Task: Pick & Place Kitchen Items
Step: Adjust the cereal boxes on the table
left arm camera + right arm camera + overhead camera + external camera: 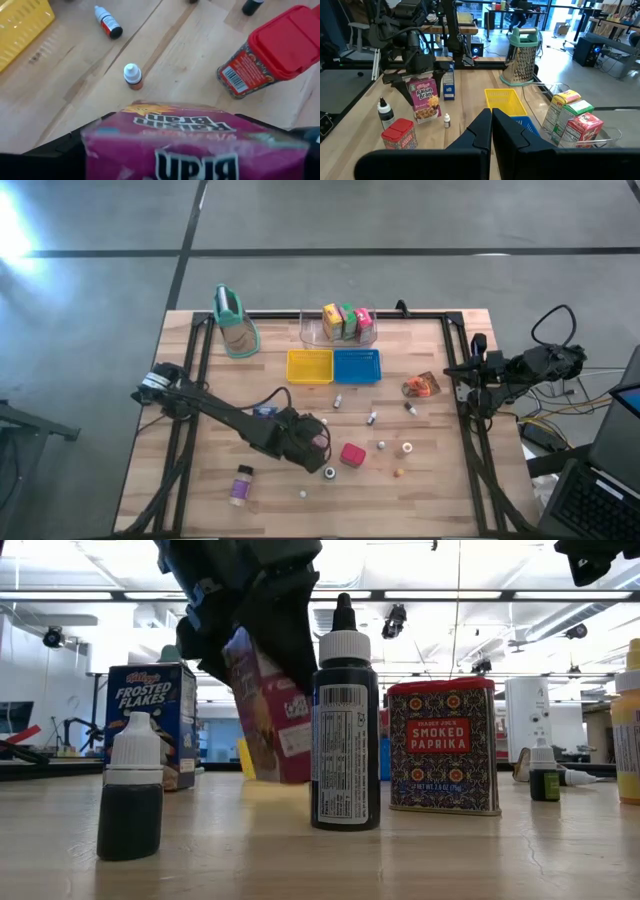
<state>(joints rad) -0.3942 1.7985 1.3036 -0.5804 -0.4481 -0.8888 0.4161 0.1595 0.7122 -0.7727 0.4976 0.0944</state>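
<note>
Closest to the table's front edge, the left gripper [312, 442] has its jaws open around a pink Raisin Bran carton [424, 98]. From above the carton is almost hidden under the arm. The low view shows it tilted and, as far as I can judge, lifted just clear of the wood. The left wrist view fills with its pink top [195, 145]. Just beside it stands the red paprika tin [351, 455]; only the low view lets you read "Smoked Paprika" [443, 745]. A dark dropper bottle [345, 720] stands near it. Farther back sit the yellow tray [309, 366] and blue tray [357, 365], then the clear bin [310, 332] holding yellow, green and pink cartons. The right gripper [491, 125] waits at the table's right edge, fingers pressed together on nothing.
</note>
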